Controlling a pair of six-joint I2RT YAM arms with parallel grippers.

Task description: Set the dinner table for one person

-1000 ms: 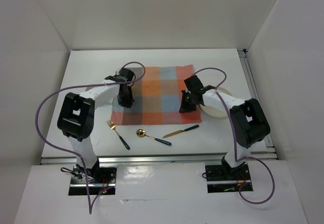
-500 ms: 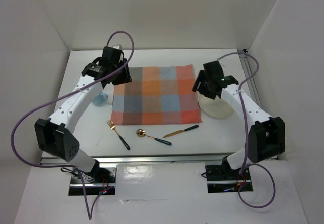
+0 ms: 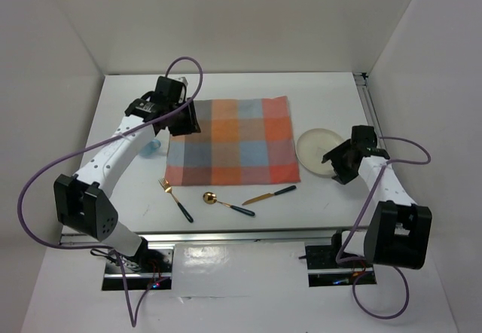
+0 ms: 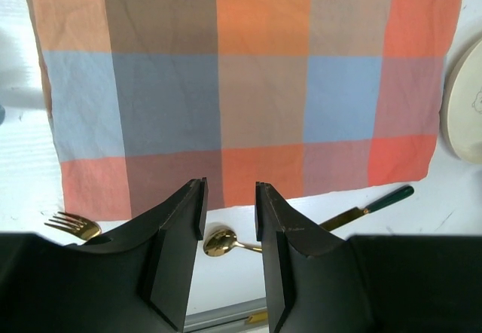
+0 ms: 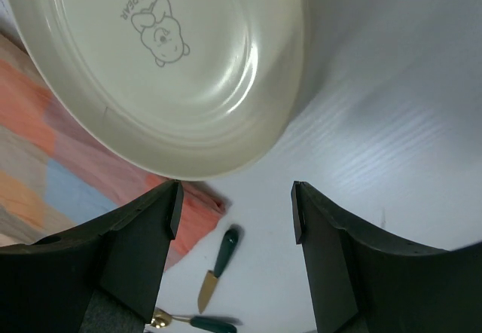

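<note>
The dinner table (image 3: 248, 86) is a white tabletop carrying an orange, blue and grey checked mat (image 3: 230, 141). Right of the mat lies a cream plate (image 3: 316, 149), seen close in the right wrist view as the plate (image 5: 166, 62). A gold fork (image 3: 175, 197), spoon (image 3: 226, 203) and knife (image 3: 269, 194), all dark-handled, lie in front of the mat. My left gripper (image 3: 186, 122) hovers over the mat's far-left corner, open and empty (image 4: 230, 197). The right gripper (image 3: 337, 163) hangs at the plate's near-right rim, wide open and empty (image 5: 236, 197).
A small blue object (image 3: 153, 146) sits on the table left of the mat, partly under my left arm. Aluminium rails run along the right edge (image 3: 373, 122) and the near edge (image 3: 241, 233). White walls enclose the table on three sides.
Both grippers have let go of the mat and opened. The left one rose and pulled back to the far-left corner. The right one swung right, past the plate.
</note>
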